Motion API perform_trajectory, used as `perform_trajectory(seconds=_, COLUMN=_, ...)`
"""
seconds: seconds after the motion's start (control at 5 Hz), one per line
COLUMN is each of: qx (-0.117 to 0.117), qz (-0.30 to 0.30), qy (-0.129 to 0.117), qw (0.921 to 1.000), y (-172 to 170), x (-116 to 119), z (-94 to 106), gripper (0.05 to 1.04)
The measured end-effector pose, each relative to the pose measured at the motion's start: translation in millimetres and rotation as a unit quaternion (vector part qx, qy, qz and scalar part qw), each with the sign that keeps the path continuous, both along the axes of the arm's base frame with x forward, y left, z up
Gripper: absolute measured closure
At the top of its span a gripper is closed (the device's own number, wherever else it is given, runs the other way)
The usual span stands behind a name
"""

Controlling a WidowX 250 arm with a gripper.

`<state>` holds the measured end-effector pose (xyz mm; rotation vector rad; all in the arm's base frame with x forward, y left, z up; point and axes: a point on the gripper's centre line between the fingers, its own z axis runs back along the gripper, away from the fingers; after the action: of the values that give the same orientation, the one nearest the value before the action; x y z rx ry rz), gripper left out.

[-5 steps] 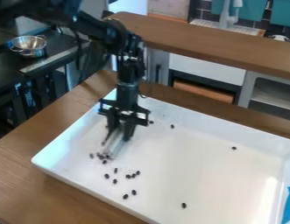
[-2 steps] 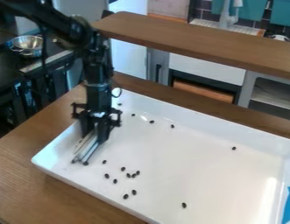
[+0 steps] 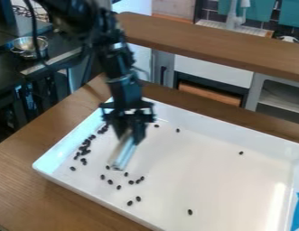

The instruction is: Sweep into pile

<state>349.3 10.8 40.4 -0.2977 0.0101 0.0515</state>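
Observation:
My gripper (image 3: 132, 135) hangs over the left part of the white tray (image 3: 199, 167), tilted and shut on a pale, flat sweeping tool (image 3: 122, 155). The tool's lower end is close to several dark beans (image 3: 131, 182) scattered toward the tray's front left. A denser band of beans (image 3: 85, 146) runs along the left wall, left of the tool. Single beans lie farther right, one near the front (image 3: 190, 212) and one toward the right side (image 3: 241, 153).
The tray's raised walls surround the beans on a wooden counter (image 3: 30, 180). Behind it runs a higher wooden shelf (image 3: 217, 45). A metal bowl (image 3: 30, 47) stands on the dark surface at the back left, and something blue (image 3: 298, 212) lies at the right edge.
From near the left wall, my gripper and the tool have moved right, uncovering the beans along that wall. Earlier the tool had moved left. Several beans near the wall have shifted.

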Motion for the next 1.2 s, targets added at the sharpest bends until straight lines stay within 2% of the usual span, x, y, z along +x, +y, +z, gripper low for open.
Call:
perform_trajectory(seconds=0.2, qx=0.02, qz=0.027, qy=0.023, qw=0.9992, y=-44, x=2, z=6.6, gripper=0.677)
perform_trajectory(seconds=0.4, qx=0.061, qz=0.029, qy=0.041, qw=0.9969, y=-98, x=14, z=13.3, gripper=0.677)
perform_trajectory(seconds=0.6, qx=0.102, qz=0.044, qy=0.09, qw=0.9897, y=-145, x=15, z=-4.4, gripper=0.677)
perform_trajectory(seconds=0.8, qx=0.127, qz=0.031, qy=0.111, qw=0.9852, y=-168, x=10, z=-19.0, gripper=0.677)
perform_trajectory(seconds=1.2, qx=0.158, qz=0.015, qy=0.1, qw=0.9823, y=-161, x=-8, z=-50.8, gripper=0.677)
